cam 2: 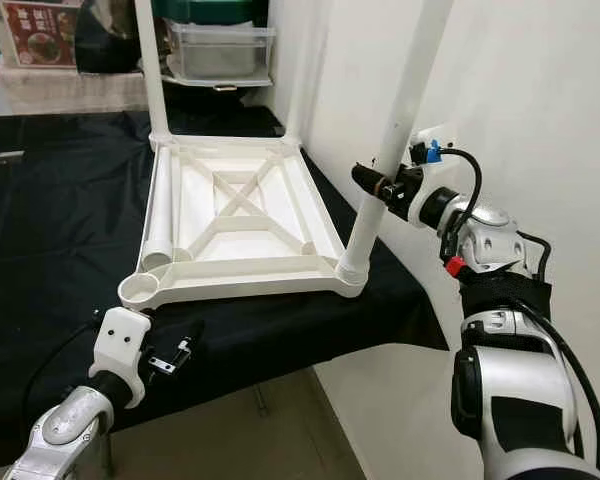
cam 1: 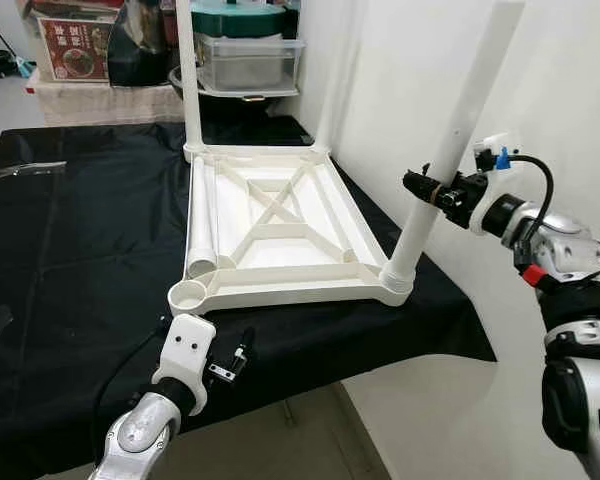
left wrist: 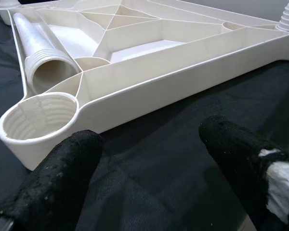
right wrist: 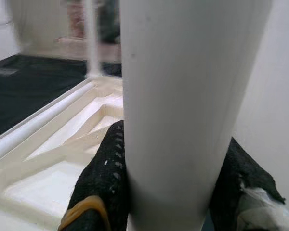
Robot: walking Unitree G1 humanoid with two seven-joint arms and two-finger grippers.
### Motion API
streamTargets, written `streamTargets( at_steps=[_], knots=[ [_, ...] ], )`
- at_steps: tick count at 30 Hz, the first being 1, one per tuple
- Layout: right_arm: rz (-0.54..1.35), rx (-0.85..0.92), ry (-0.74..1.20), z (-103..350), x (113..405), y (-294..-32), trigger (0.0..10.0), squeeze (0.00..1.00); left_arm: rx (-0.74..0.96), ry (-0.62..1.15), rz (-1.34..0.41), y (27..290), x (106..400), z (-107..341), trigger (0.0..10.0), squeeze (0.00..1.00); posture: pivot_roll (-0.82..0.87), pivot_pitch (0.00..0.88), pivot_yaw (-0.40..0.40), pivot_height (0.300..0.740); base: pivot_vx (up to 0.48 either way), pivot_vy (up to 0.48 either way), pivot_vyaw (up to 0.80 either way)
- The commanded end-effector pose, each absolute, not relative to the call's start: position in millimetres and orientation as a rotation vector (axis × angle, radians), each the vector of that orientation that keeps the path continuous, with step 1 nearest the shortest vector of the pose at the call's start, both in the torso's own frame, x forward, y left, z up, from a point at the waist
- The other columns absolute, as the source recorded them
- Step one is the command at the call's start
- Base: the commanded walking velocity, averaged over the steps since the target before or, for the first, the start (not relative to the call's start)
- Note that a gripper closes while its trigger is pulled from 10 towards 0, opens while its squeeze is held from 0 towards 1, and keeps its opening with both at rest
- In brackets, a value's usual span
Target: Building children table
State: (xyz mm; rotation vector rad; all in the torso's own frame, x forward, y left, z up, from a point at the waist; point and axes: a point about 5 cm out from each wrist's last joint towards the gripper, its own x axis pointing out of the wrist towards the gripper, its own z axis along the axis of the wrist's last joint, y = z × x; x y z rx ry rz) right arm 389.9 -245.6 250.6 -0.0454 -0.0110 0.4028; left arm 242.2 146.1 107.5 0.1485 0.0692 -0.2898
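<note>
Black cloth [cam 1: 70,280] covers the work surface in front of me, wrinkled in places and draped over the near edge, with bare floor [cam 1: 310,430] showing below it. On the cloth lies the white plastic tabletop [cam 1: 270,225], upside down, its ribbed underside and crossed braces facing up. A white wall [cam 1: 410,90] runs close along its far side on my right.

My right gripper [cam 1: 427,187] is clamped around a white leg [cam 1: 450,150] that stands in the tabletop's near right corner socket, leaning slightly; my black fingers [right wrist: 103,178] press it from both sides. Two more legs stand upright in the far corners, one of them [cam 1: 188,75] rising at the far left. A loose leg [cam 1: 200,225] lies inside the tray along its left rim, its threaded end beside the empty corner socket [cam 1: 188,294] nearest me.

My left gripper [cam 1: 235,358] hovers low over the cloth just in front of that empty socket, fingers [left wrist: 62,178] apart and holding nothing.

Behind the surface, a shelf carries a clear storage box [cam 1: 248,62], a dark round object and a printed carton [cam 1: 75,48].
</note>
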Motion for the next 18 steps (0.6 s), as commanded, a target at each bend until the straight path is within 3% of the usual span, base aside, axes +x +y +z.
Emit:
streamTargets(
  at_steps=[1,3,7,9,13,14,18],
  knots=[
    [0.290,-0.067,0.035,237,392,-250,0.0,0.00,0.161,0.072,-0.302,146,240,107,10.0,0.00,0.02,0.000,-0.127,0.740,0.000,0.000,0.00],
    [0.290,-0.067,0.035,237,392,-250,0.0,0.00,0.161,0.072,-0.302,146,240,107,10.0,0.00,0.02,0.000,-0.127,0.740,0.000,0.000,0.00],
    [-0.073,0.017,0.148,198,391,-232,0.0,0.00,0.162,0.075,-0.302,145,240,106,10.0,0.00,0.01,0.000,-0.126,0.740,0.000,0.000,0.00],
    [-0.073,0.017,0.148,198,391,-232,0.0,0.00,0.162,0.075,-0.302,145,240,106,10.0,0.00,0.01,0.000,-0.126,0.740,0.000,0.000,0.00],
    [-0.151,0.082,0.204,172,380,-202,0.0,0.00,0.160,0.076,-0.304,143,240,106,10.0,0.00,0.02,0.000,-0.125,0.740,0.000,0.000,0.00],
    [-0.186,0.109,0.230,163,373,-181,0.0,0.00,0.162,0.077,-0.307,142,239,106,10.0,0.00,0.02,0.000,-0.125,0.740,0.000,0.000,0.00],
    [-0.229,0.155,0.236,166,371,-153,0.0,0.00,0.164,0.079,-0.306,143,240,105,10.0,0.00,0.01,0.000,-0.131,0.740,0.000,0.000,0.00]
  ],
)
